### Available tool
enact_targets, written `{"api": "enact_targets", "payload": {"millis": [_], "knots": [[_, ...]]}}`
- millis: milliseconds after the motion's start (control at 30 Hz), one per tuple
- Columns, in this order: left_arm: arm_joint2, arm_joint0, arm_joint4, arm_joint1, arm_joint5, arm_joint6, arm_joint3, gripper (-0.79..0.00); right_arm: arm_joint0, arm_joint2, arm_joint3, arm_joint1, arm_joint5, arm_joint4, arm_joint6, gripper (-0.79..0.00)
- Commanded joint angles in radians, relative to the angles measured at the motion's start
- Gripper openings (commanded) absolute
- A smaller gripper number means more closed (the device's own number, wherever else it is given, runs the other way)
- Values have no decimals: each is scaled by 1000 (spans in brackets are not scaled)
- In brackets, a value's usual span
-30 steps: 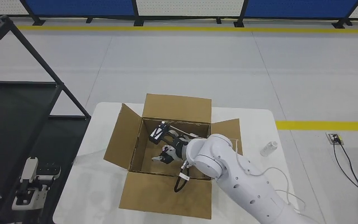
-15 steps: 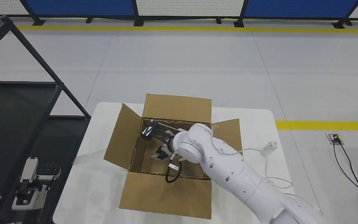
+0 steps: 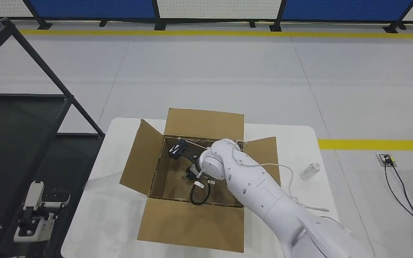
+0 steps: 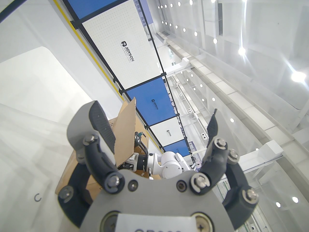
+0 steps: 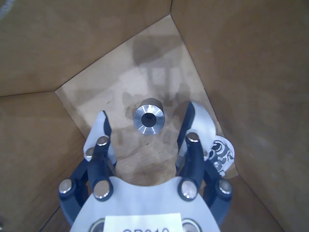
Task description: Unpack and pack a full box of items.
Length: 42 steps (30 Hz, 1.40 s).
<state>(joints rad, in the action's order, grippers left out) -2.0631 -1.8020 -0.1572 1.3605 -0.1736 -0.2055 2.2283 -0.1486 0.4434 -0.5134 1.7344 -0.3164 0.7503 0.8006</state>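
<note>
Both spread | right pincer (image 5: 147, 109) down inside box (image 3: 205, 122), above metal cylinder (image 5: 149, 121) | left pincer (image 4: 154, 111) pointing upward

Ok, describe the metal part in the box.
Look in the open box on the table. On its floor, under the right gripper, stands a short cylinder. It is shiny metal with a dark centre hole, unlike the printed disc nearby.

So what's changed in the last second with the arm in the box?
The right arm pushed deeper into the box, its elbow shifting left and toward the far wall. Its open gripper hangs over a metal cylinder on the box floor, nothing taken or let go. Box and bottle stayed put.
</note>
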Motion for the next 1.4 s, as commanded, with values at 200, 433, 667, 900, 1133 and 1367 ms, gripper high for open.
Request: {"api": "enact_targets", "payload": {"millis": [200,433,667,900,1133,1367], "knots": [[0,0,0,0,0,0,0,0,15,-5,127,55,-24,-14,-38,-351],[0,0,0,0,0,0,0,0,22,-7,196,91,-43,-13,-48,-363],[0,0,0,0,0,0,0,0,27,-8,241,119,-41,-1,-57,-751],[0,0,0,0,0,0,0,0,39,-3,270,130,-64,16,-90,-785],[0,0,0,0,0,0,0,0,58,14,271,121,-132,22,-153,-785],[0,0,0,0,0,0,0,0,67,35,247,91,-212,39,-233,-785]]}}
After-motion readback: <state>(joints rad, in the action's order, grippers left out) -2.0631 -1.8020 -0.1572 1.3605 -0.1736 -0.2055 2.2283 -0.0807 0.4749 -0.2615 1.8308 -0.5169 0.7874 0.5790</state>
